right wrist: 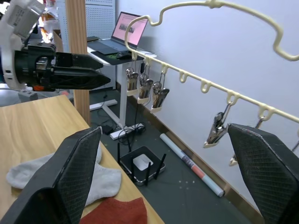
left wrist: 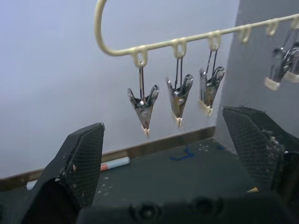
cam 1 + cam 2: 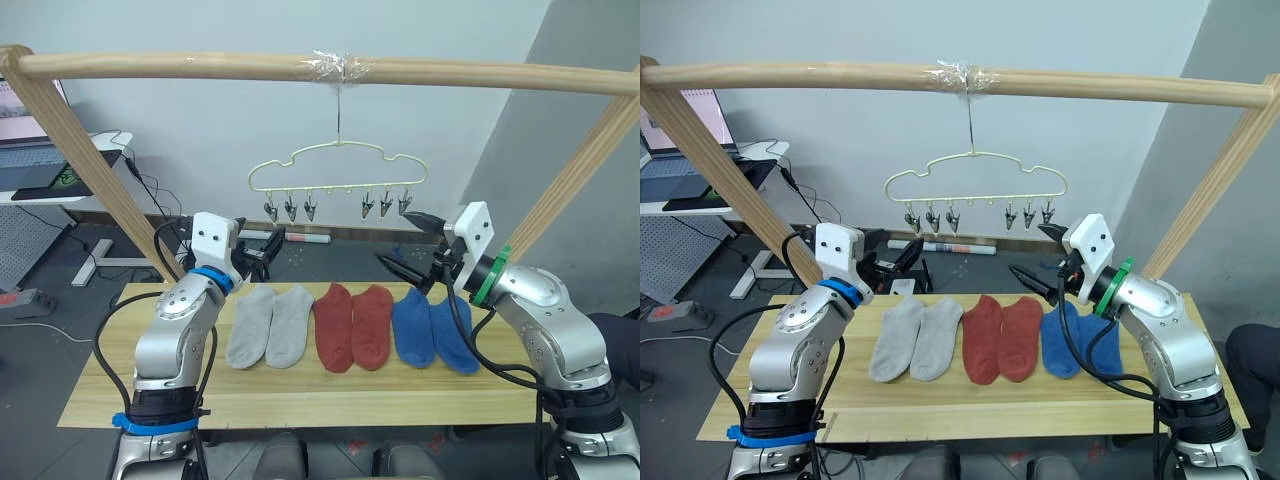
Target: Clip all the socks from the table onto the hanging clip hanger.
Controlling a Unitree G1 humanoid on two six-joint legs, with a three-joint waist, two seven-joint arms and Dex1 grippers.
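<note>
Six socks lie flat in a row across the middle of the table (image 3: 300,405): two light grey socks (image 3: 270,325) toward the left, two rust red socks (image 3: 353,325) in the centre, two blue socks (image 3: 433,332) on the right, each pair side by side and touching. A bare strip of planks runs along the near edge, and there is more free wood at both ends. Above the far edge, the clip hanger (image 3: 338,168) hangs by its hook from the wooden pole (image 3: 200,66), all clips empty; six are countable, three and three, though the right-hand cluster is small, so that count is tentative. The left gripper (image 3: 262,252) hovers over the far left part of the table, fingers spread wide, empty. The right gripper (image 3: 412,243) is raised near the hanger's right clips, fingers also spread, holding nothing. Open air lies between sock row and clips.
</note>
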